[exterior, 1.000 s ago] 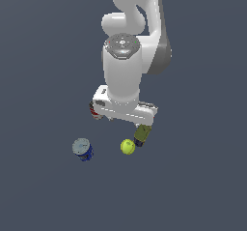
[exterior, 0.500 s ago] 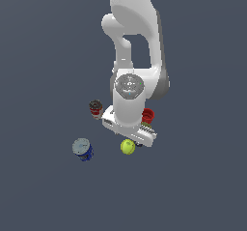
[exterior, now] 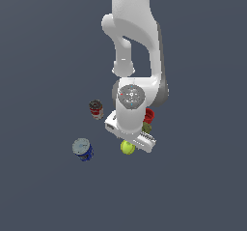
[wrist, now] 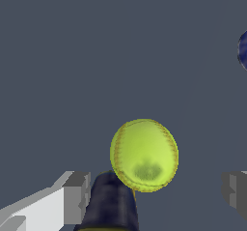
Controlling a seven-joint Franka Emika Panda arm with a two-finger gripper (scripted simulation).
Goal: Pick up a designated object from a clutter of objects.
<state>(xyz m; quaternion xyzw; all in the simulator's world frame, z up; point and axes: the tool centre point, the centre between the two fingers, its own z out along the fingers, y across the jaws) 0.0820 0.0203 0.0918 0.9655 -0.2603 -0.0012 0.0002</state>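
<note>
A flat, dark grey-blue counter point(exterior: 43, 41) fills the exterior view, with the white arm reaching down from the top centre. Its end effector point(exterior: 131, 140) hangs low, just above the small, round yellow-green softball point(exterior: 127, 148), which sits a little below the frame's centre. Close behind, toward the upper right, the olive-green can point(exterior: 146, 127) and the red cup point(exterior: 149, 114) crowd the white hand. I'd judge a careless descent could clip them or nudge the ball, which would roll away. The dark red-labelled can point(exterior: 96, 109) and the blue can with a grey lid point(exterior: 83, 149) stand apart to the left.

In the wrist view the same grey surface is the backdrop. The ball point(wrist: 144, 155) lies between the two grey fingertips point(wrist: 77, 192), nearer this one than the other. The jaws stand wide apart, holding nothing. An off-centre closure might squeeze the ball out sideways.
</note>
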